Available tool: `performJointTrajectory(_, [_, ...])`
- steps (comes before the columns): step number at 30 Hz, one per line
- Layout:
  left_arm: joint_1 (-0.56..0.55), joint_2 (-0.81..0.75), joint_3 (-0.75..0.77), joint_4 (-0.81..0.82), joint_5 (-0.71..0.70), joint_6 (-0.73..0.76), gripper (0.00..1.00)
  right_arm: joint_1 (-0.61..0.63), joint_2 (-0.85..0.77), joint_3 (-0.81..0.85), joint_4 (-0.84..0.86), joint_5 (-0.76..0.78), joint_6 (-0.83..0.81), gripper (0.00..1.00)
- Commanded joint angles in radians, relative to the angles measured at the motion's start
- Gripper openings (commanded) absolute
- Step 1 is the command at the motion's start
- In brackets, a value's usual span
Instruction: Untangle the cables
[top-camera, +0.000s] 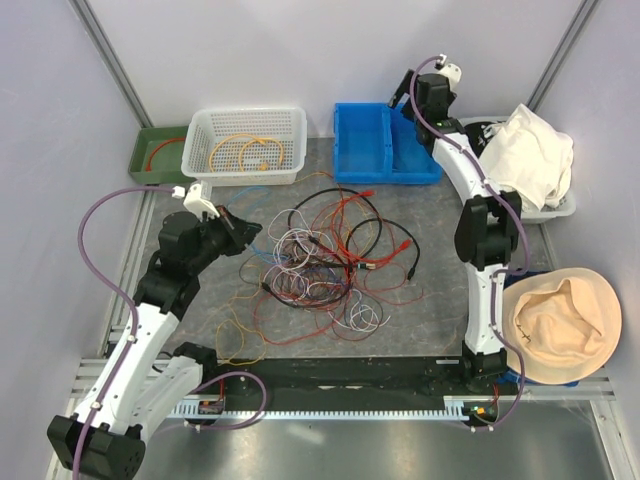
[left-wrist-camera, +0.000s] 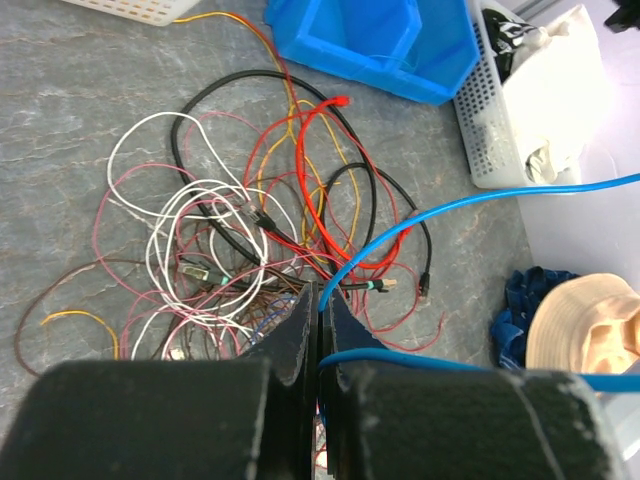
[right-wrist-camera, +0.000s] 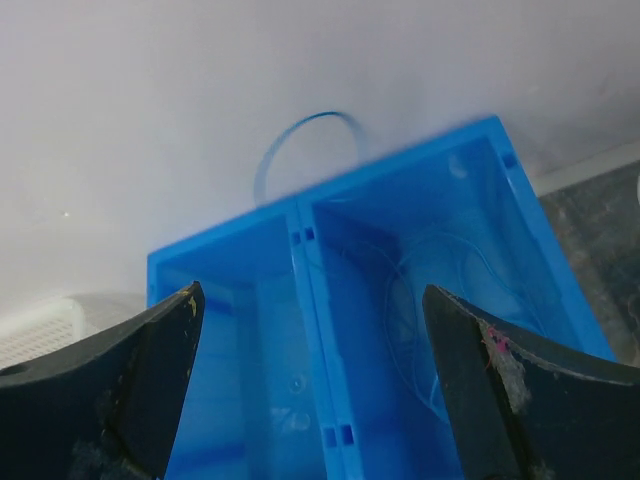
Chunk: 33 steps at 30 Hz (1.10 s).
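The cables (top-camera: 330, 255) lie in a jumble of red, white, black, orange and brown wires on the grey table, and also show in the left wrist view (left-wrist-camera: 250, 230). My left gripper (top-camera: 243, 228) sits at the pile's left edge. In its wrist view the left gripper (left-wrist-camera: 320, 292) is shut on a blue cable (left-wrist-camera: 470, 205) that loops slackly out to the right. My right gripper (top-camera: 400, 98) hovers over the blue bin (top-camera: 360, 140). In its wrist view the right gripper (right-wrist-camera: 310, 300) is open and empty, with thin blue cable (right-wrist-camera: 470, 300) coiled in the bin (right-wrist-camera: 250, 330).
A white basket (top-camera: 245, 122) holding orange and yellow cables and a green tray (top-camera: 150, 140) with a red cable stand at the back left. A white basket of cloth (top-camera: 530, 160) stands at the back right. A tan hat (top-camera: 560, 325) lies right of the right arm.
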Motion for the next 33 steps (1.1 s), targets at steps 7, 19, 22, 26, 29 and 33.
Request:
performJointTrajectory(7, [0.002, -0.004, 0.004, 0.068, 0.075, -0.062, 0.02, 0.08, -0.429, -0.452, 0.107, 0.069, 0.078, 0.98])
performJointTrajectory(19, [0.002, 0.069, 0.077, 0.139, 0.161, -0.132, 0.02, 0.298, -0.943, -1.168, 0.617, -0.423, 0.174, 0.89])
performJointTrajectory(22, [0.002, 0.105, 0.074, 0.178, 0.217, -0.169, 0.02, 0.348, -0.997, -1.268, 0.691, -0.59, 0.214, 0.86])
performJointTrajectory(26, [0.0, 0.134, 0.059, 0.217, 0.251, -0.21, 0.02, 0.496, -1.08, -1.377, 0.696, -0.608, 0.146, 0.86])
performJointTrajectory(29, [-0.02, 0.166, 0.064, 0.225, 0.261, -0.218, 0.02, 0.61, -1.129, -1.391, 0.658, -0.526, 0.048, 0.88])
performJointTrajectory(33, [-0.096, 0.186, 0.054, 0.225, 0.241, -0.191, 0.02, 0.696, -1.131, -1.375, 0.652, -0.477, 0.011, 0.9])
